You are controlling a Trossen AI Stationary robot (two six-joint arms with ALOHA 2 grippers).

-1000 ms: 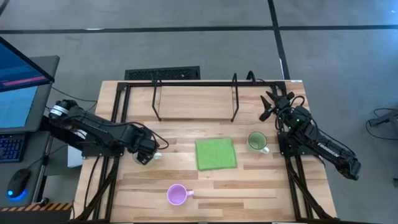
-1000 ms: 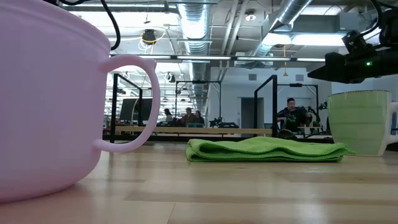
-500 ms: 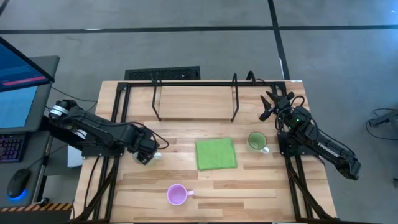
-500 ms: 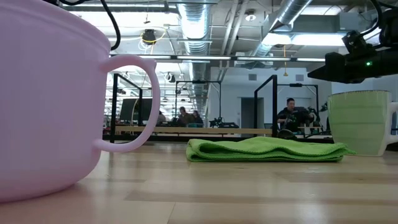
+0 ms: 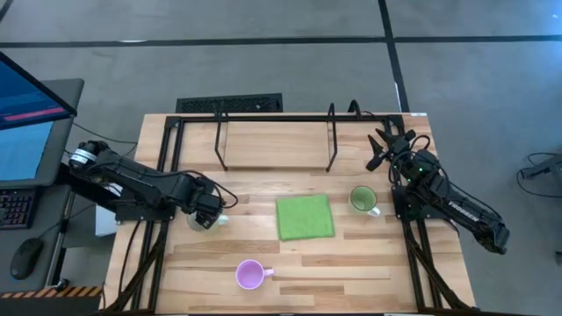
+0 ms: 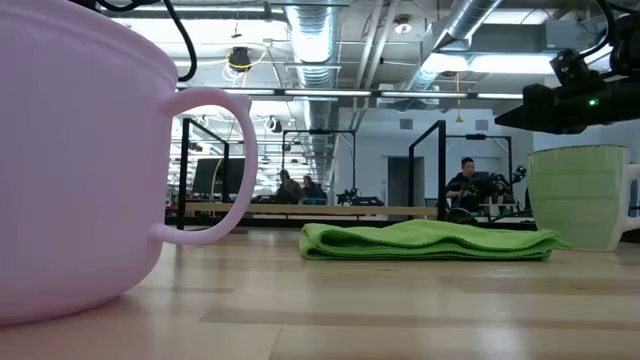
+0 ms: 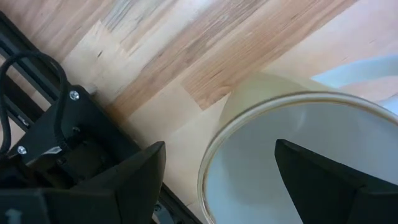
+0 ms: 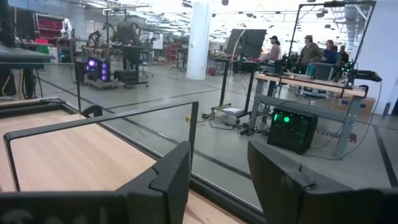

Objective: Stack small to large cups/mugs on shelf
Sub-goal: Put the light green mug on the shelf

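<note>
The white mug (image 5: 197, 223) stands upright near the table's left side, largely hidden under my left gripper (image 5: 208, 213). In the left wrist view my open left gripper (image 7: 221, 146) straddles the mug's rim (image 7: 210, 163), one finger inside the white mug (image 7: 280, 180) and one outside, with a gap showing at the outer finger. The green mug (image 5: 362, 199) stands at the right, the pink mug (image 5: 250, 275) near the front edge. The shelf (image 5: 272, 145) runs along the far side. My right gripper (image 5: 378, 151) hovers open by the shelf's right end.
A folded green cloth (image 5: 305, 217) lies mid-table between the white and green mugs. The shelf's black wire uprights (image 5: 332, 145) rise from its board (image 8: 62, 149). Bare wood lies in front of the cloth. People stand in the room beyond the table.
</note>
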